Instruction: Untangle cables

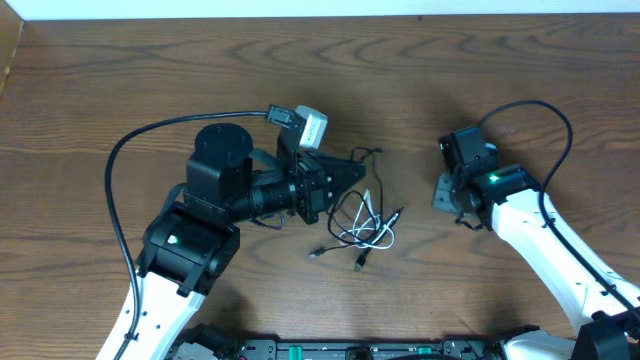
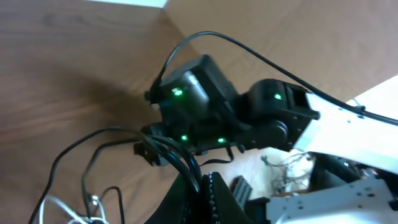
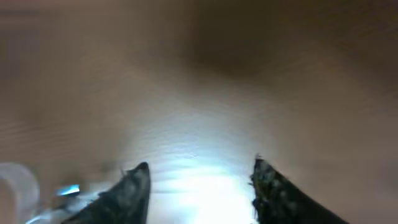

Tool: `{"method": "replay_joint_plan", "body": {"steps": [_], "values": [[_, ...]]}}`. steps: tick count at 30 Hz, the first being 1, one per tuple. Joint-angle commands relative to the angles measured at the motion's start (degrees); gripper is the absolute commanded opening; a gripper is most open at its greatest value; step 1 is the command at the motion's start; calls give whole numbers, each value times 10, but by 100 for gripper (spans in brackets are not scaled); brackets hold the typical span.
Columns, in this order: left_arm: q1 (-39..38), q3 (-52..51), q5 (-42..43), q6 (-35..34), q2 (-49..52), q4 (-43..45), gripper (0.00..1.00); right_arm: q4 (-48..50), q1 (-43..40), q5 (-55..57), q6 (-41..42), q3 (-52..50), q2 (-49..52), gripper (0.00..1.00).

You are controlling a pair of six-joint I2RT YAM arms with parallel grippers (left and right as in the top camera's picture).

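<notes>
While the left claw [image 1: 352,180] is clamped on a black strand of the cables [image 1: 365,225], the rest lie tangled on the counter [image 1: 520,80] beside its tip; the right claw [image 3: 199,171] gapes empty, well apart.

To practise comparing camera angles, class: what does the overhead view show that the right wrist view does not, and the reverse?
Only overhead: both arms, the left gripper at the edge of the tangled cables, and the right gripper well away from them. Only right wrist: its own fingers close up, spread apart with nothing between them, over a bright patch of glare. Both: the wooden table.
</notes>
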Motion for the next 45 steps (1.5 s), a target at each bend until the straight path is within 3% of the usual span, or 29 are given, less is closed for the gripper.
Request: {"method": "replay_joint_plan", "body": {"steps": [1, 4, 5, 9, 12, 17, 19, 20, 22, 25, 26, 28, 31, 34, 37, 41, 44, 45], "values": [[2, 13, -11, 20, -7, 5, 8, 56, 7, -309, -219, 3, 3, 57], [2, 13, -10, 20, -7, 5, 8, 89, 23, -482, -336, 3, 3, 64], [2, 13, -8, 20, -7, 5, 8, 100, 29, -491, -344, 3, 3, 66], [2, 13, -6, 20, -7, 5, 8, 196, 56, -438, -344, 3, 3, 75], [2, 13, -6, 19, -7, 5, 8, 292, 61, -349, -328, 3, 3, 75], [2, 13, -6, 18, -7, 5, 8, 386, 60, -312, -290, 3, 3, 71], [2, 13, -6, 18, -7, 5, 8, 429, 60, -294, -266, 3, 3, 59], [2, 13, -7, 18, -7, 5, 8, 442, 60, -287, -261, 3, 3, 46], [2, 13, -7, 20, -7, 5, 8, 446, 59, -236, -218, 3, 3, 1], [2, 13, -27, 47, -7, -8, 17, 384, 58, -155, -170, 3, 3, 1], [2, 13, -55, 56, -7, -23, 17, 345, 58, -126, -169, 3, 3, 1], [2, 13, -148, 73, -5, -66, 28, 275, 57, -63, -169, 3, 3, 1], [2, 13, -263, 76, 4, -115, 31, 164, 49, 63, -116, 3, 3, 1], [2, 13, -290, 76, 25, -150, 31, 78, 29, 130, -51, 3, 3, 1], [2, 13, -287, 76, 48, -173, 31, 63, 16, 61, -50, 3, 3, 1], [2, 13, -231, 74, 90, -191, 32, 101, 5, -129, -108, 4, 2, 1], [2, 13, -169, 74, 123, -191, 34, 222, -4, -435, -179, 4, 1, 1], [2, 12, -158, 74, 130, -191, 35, 253, -6, -487, -178, 4, 1, 1]]}}
